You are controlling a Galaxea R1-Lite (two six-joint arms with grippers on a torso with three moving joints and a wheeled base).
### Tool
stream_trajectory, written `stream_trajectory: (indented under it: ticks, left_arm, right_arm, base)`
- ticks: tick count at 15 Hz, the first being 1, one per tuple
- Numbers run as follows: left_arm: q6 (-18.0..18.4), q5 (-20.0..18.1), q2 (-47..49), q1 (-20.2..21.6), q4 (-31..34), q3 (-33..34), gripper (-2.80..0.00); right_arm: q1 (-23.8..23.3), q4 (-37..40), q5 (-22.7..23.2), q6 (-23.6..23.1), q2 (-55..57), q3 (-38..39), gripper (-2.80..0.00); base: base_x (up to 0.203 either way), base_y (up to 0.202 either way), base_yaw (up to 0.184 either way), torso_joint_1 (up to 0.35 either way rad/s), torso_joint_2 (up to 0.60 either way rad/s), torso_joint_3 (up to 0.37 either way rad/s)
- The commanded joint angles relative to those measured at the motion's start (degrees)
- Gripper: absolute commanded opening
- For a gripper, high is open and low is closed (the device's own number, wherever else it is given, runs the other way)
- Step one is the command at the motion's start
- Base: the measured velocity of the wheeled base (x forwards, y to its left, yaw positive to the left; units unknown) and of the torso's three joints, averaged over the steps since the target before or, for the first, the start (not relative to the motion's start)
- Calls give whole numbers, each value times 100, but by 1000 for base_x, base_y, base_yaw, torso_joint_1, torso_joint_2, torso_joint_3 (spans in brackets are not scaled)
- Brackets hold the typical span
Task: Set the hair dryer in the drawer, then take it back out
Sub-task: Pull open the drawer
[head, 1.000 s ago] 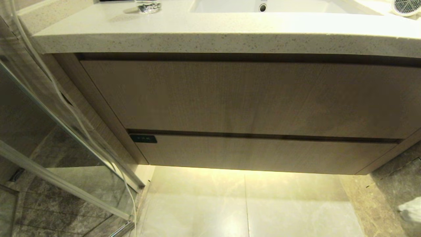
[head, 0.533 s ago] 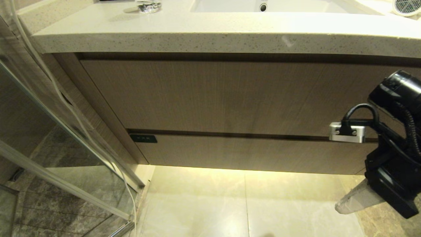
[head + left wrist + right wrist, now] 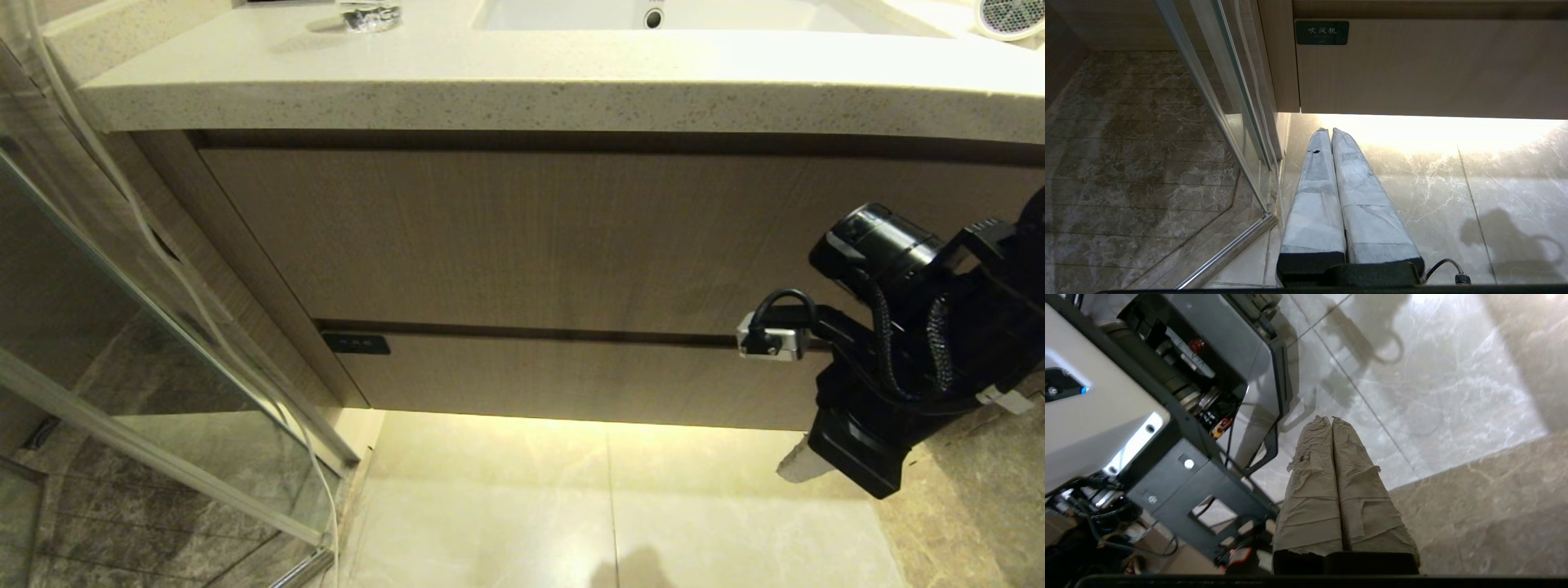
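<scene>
**Right arm swings in while the drawer stays shut**

Though nothing has yet been touched, the scene has changed in one large way; a second ago the vanity front stood alone in the head view, and now the right arm fills that view's right side, having come in from the edge and moved further toward the cabinet over the last half second; its right gripper (image 3: pixel 796 465) hangs low before the drawer's right end, over the floor (image 3: pixel 571 506), its taped fingers (image 3: pixel 1331 473) pressed together with nothing between them.

The drawer (image 3: pixel 620 380), the shallow front under the taller panel (image 3: pixel 531 237), is fully closed, its black tag (image 3: pixel 356 344) at the left end; the counter (image 3: pixel 490 82) has not shifted.

The left gripper (image 3: pixel 1329 134) is parked low near the glass door (image 3: pixel 1224 122), fingers likewise together and empty.

The dryer (image 3: pixel 1008 15) lies on the counter's far right corner, only its grey grille showing at the head view's edge; so neither half of the task has begun, and I judge the arm is heading to open the drawer first.
</scene>
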Motion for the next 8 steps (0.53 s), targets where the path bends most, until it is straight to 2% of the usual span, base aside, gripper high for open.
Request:
stream_trajectory:
  ticks: [1, 5, 8]
  left_arm:
    - [2, 0, 0, 0, 0, 0, -280]
    - [2, 0, 0, 0, 0, 0, -280]
    - [2, 0, 0, 0, 0, 0, -280]
  right_arm:
    - [-14, -77, 5, -181, 219, 34, 0]
    - [-77, -375, 17, -164, 337, 136, 0]
    - [-96, -1493, 14, -203, 583, 227, 0]
  base:
    - [0, 0, 0, 0, 0, 0]
    - [0, 0, 0, 0, 0, 0]
    - [0, 0, 0, 0, 0, 0]
